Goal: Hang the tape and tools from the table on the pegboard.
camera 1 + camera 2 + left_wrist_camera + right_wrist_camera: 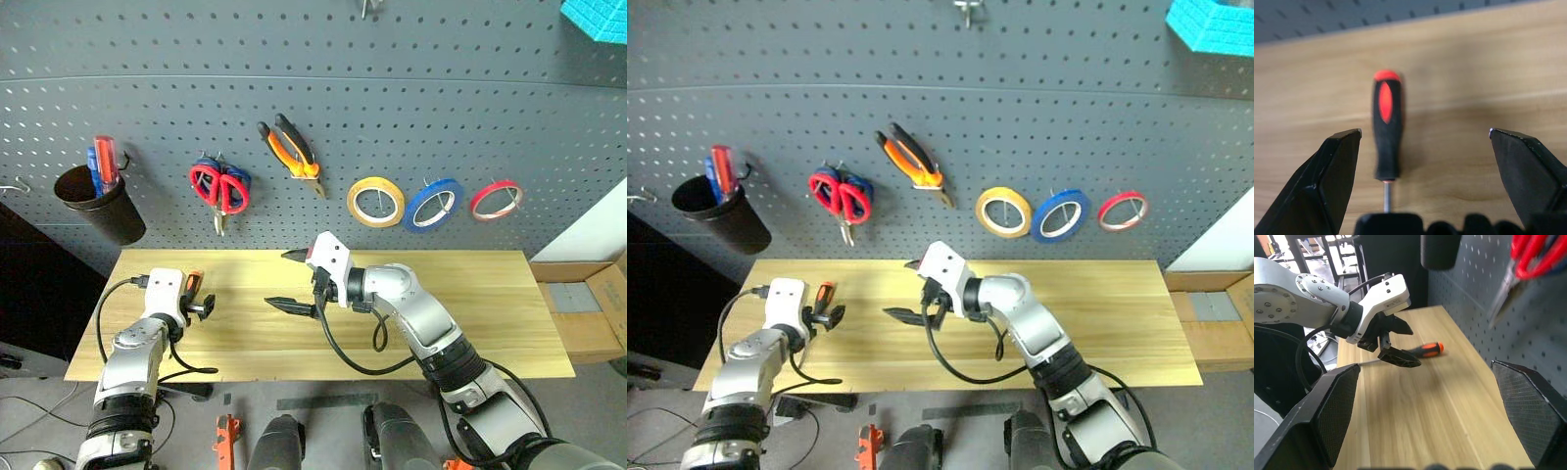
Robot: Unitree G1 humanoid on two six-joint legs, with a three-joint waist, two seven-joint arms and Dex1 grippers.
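Note:
An orange-and-black screwdriver [1387, 122] lies flat on the light wooden table [470, 313] near its left end. My left gripper [204, 305] hovers just over it, open, with the handle between its fingers [1334, 176] and nothing gripped. My right gripper [277, 279] is open and empty above the middle of the table, pointing left toward the left gripper [1396, 345]. On the dark grey pegboard [411, 98] hang the red-handled scissors [211, 184], the orange-handled pliers [291, 147] and the yellow tape [375, 202].
A black cup [98, 204] with a red and a blue screwdriver hangs at the board's left. Blue-handled scissors [238, 182] hang behind the red ones. Blue tape [434, 204] and red tape [496, 199] hang right of the yellow. A cardboard box [588, 304] stands beside the table's right end.

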